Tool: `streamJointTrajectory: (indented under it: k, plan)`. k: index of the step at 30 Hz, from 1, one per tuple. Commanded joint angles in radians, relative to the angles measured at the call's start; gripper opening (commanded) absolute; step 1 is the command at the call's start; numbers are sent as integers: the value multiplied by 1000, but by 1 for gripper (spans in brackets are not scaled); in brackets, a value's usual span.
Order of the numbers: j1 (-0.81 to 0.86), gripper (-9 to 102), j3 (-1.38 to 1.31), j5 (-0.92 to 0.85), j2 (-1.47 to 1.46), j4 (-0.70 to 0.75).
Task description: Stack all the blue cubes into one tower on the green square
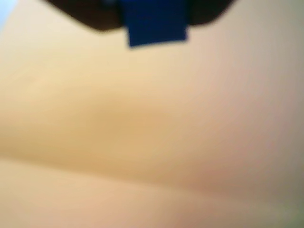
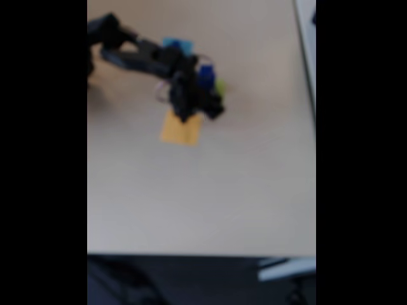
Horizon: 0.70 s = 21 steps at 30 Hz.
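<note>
From the fixed view, the arm (image 2: 137,54) reaches in from the upper left of the table (image 2: 203,190), its gripper (image 2: 202,109) above one paper square (image 2: 181,129), with a cube (image 2: 206,74) just behind it, another square (image 2: 220,86) to its right, and a third square (image 2: 178,44) farther back.

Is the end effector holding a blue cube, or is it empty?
Holding. In the wrist view a blue cube sits between the dark jaws of the end effector, above the orange-yellow square.

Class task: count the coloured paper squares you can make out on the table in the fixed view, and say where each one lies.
3: an orange-yellow square below the arm, a light-blue square above it, and a green square at its right, mostly covered. Blurred; more may be hidden.
</note>
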Motion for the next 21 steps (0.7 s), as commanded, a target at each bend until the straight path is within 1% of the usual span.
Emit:
streamJointTrajectory:
  k: [1, 21]
  plan:
    - [8, 2, -61, -8, 8, -17]
    - [49, 2, -84, -44, -61, -17]
